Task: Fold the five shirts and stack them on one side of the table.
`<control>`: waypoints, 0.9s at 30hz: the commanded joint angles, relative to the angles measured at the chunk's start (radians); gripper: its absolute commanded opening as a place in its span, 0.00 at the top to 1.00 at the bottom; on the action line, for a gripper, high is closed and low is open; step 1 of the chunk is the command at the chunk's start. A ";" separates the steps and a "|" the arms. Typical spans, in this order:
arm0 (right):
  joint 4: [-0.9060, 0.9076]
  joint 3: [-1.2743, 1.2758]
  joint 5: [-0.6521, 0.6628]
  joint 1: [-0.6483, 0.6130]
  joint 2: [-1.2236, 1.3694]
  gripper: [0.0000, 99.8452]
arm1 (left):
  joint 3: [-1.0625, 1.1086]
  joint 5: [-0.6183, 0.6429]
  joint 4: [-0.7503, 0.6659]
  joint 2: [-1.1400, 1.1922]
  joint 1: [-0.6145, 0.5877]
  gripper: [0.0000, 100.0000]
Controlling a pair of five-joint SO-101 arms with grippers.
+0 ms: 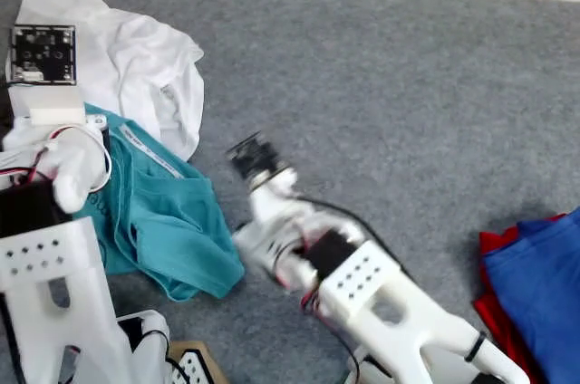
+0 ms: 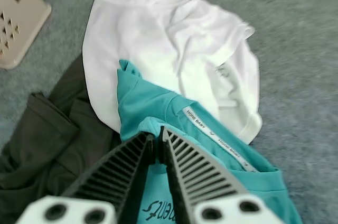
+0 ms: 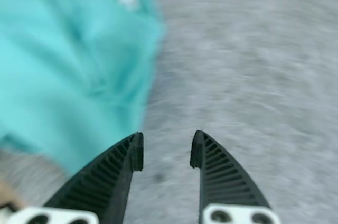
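A teal shirt (image 1: 159, 216) lies crumpled at the left of the grey table, overlapping a white shirt (image 1: 136, 62) behind it. My left gripper (image 2: 157, 138) is shut on the teal shirt's (image 2: 158, 105) edge, near its collar. The white shirt (image 2: 169, 44) spreads just beyond, and a dark shirt (image 2: 42, 145) lies beside the teal one. My right gripper (image 3: 166, 150) is open over bare carpet, just beside the teal shirt's (image 3: 63, 76) hem. It sits mid-table (image 1: 254, 158). A blue shirt (image 1: 544, 280) rests on a red shirt (image 1: 494, 298) at the right edge.
A beige perforated basket (image 2: 16, 18) stands on the table to the left of the white shirt. The left arm's white body (image 1: 50, 257) fills the near left corner. Open grey surface (image 1: 399, 103) stretches across the middle and back right.
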 commanded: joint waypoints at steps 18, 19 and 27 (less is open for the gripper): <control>-0.220 0.272 0.109 -0.220 -0.050 0.84 | 0.219 -0.005 -0.276 -0.013 -0.120 0.99; -0.236 0.269 0.109 -0.220 -0.050 0.84 | 0.219 -0.003 -0.276 -0.013 -0.120 0.99; -0.289 0.274 0.109 -0.214 -0.035 0.84 | 0.251 -0.003 -0.282 -0.012 -0.120 0.99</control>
